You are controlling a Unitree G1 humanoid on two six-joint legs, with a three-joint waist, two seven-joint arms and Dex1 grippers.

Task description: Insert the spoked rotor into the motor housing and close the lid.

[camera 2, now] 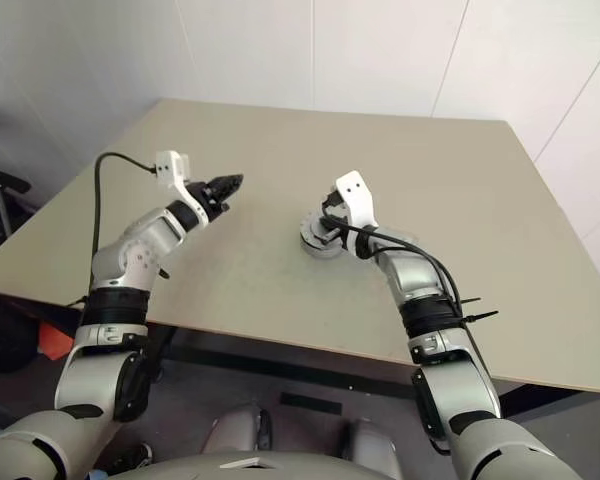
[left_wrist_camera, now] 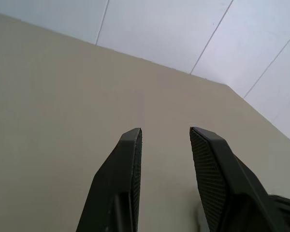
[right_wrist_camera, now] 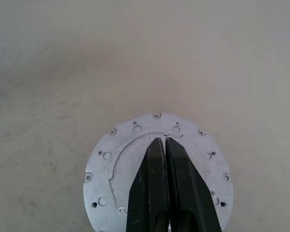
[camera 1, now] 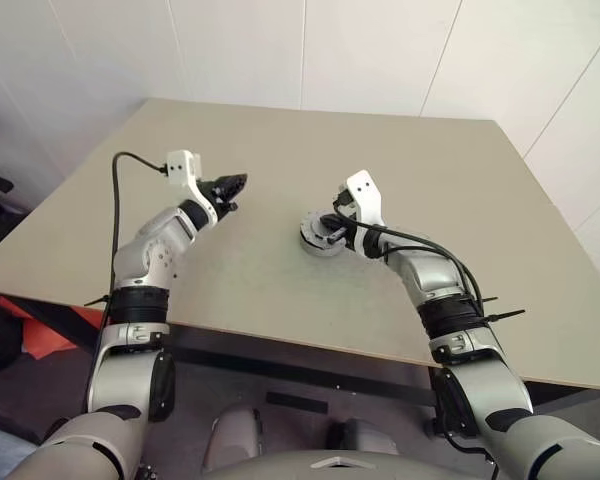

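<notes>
The motor housing [camera 1: 318, 238] is a short round silvery cup standing near the middle of the table. A flat silvery-grey disc with small holes round its edge, the lid [right_wrist_camera: 117, 164], lies on top of it. My right gripper [right_wrist_camera: 164, 140] is shut, and its tips rest over the middle of the lid; the same gripper [camera 1: 331, 226] reaches the housing from the right. My left gripper [camera 1: 237, 183] hangs above the table to the left of the housing. It is open with nothing between its fingers [left_wrist_camera: 131, 145]. The spoked rotor is hidden.
The beige table [camera 1: 280, 140] ends in a front edge close to me and meets white walls at the back. Black cables run along both arms. An orange thing [camera 1: 40, 330] lies on the floor under the table's left side.
</notes>
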